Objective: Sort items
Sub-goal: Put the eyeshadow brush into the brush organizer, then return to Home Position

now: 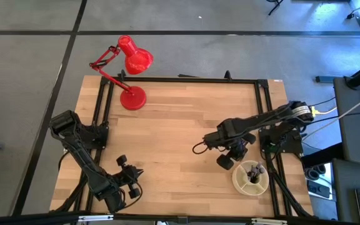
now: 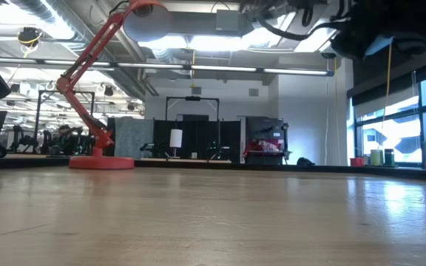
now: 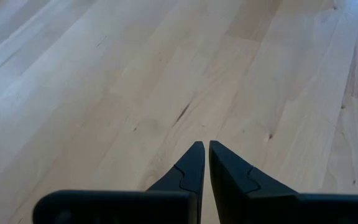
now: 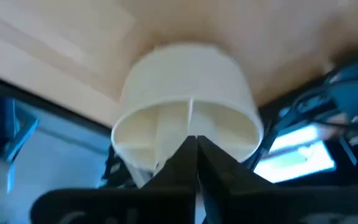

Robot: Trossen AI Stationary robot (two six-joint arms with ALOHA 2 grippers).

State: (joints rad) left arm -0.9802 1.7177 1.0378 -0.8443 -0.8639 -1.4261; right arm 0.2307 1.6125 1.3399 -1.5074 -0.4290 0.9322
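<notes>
From above, my right gripper [image 1: 230, 157] is at lower right, just beside the cream dish [image 1: 240, 181], where the brushes [image 1: 253, 171] stand. They look light, thin and slippery; I would take one mid-handle. My wrist views show both grippers closed and empty; my left gripper [image 3: 204, 147] waits at lower left.

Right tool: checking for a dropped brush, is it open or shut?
Shut: the right tool shows its fingers pressed together, nothing visible between them, over the cream dish.
</notes>
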